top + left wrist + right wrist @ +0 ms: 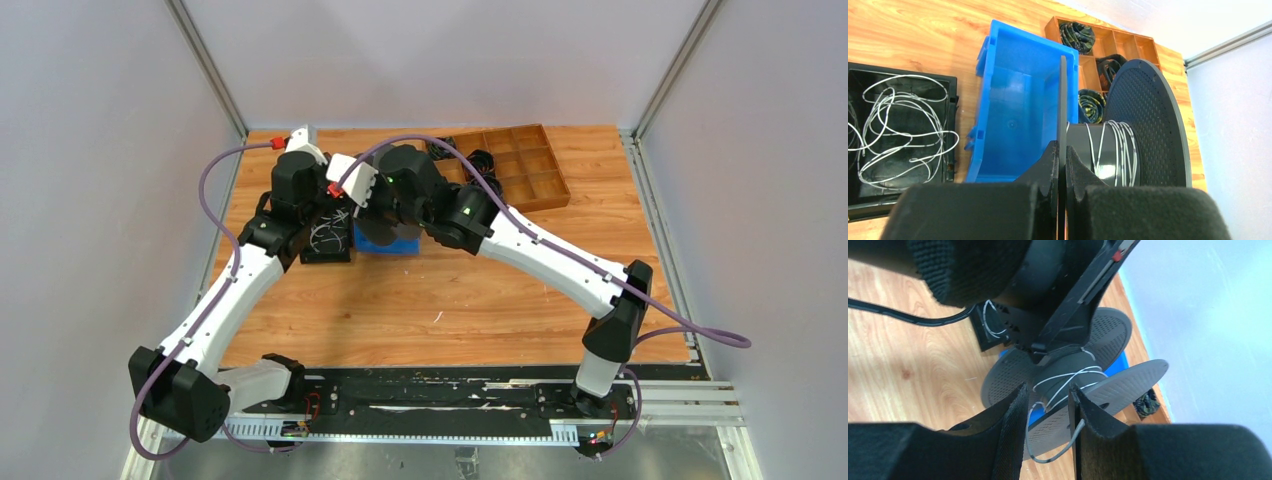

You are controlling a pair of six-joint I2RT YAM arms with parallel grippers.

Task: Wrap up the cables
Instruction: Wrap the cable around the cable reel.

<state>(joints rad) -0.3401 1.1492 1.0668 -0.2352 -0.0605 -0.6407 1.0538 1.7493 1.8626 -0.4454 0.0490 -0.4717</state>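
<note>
At the bottom centre of the left wrist view, the left gripper (1061, 152) is clamping shut on the thin near flange of a black spool (1148, 120), holding it edge-on. Just beyond the fingers, a few turns of the cables (1122, 150) are sitting on the hub, most of which is showing bare.

In the right wrist view the right gripper (1048, 390) is moving with its jaws apart. One strand is dropping from the hub through the gap, curling toward the bottom of the frame and brushing one finger, but it is not pinched.

Further back, at the left of the left wrist view, a black tray (944, 79) is holding a loose tangle of the wire. Behind the spool a blue bin (1018, 100) is standing, and past it a wooden organiser (1108, 36) in the upper frame.

Judging by that, the wrapping is only beginning, with most of the wire waiting in the tray.

The spool's axle is running left to right in the left wrist view, and the wound turns are crossing it top to bottom. The tray loops are lying flat, pointing no single way.
</note>
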